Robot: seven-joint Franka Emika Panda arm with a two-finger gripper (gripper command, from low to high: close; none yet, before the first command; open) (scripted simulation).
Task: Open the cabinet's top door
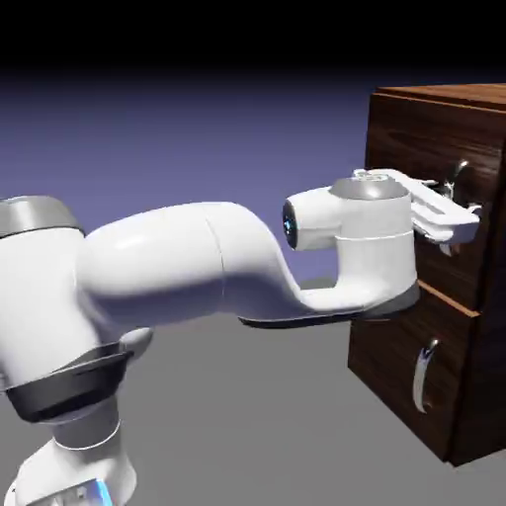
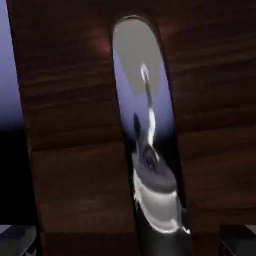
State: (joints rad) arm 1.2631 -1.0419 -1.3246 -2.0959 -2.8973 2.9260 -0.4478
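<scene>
The dark wood-grain cabinet stands at the exterior view's right. Its top door is the larger upper panel, and it looks flush with the cabinet front. My gripper is pressed up to this door, open, with its white fingers on either side of the curved silver handle. In the hand view the handle runs large down the middle over the door's wood. The grey fingertips show at the bottom corners, well apart from the handle, and nothing is gripped.
Below the top door sits the lower panel with its shorter silver handle. The arm's wrist and forearm stretch across in front of the cabinet's left edge. Grey tabletop lies beneath the arm.
</scene>
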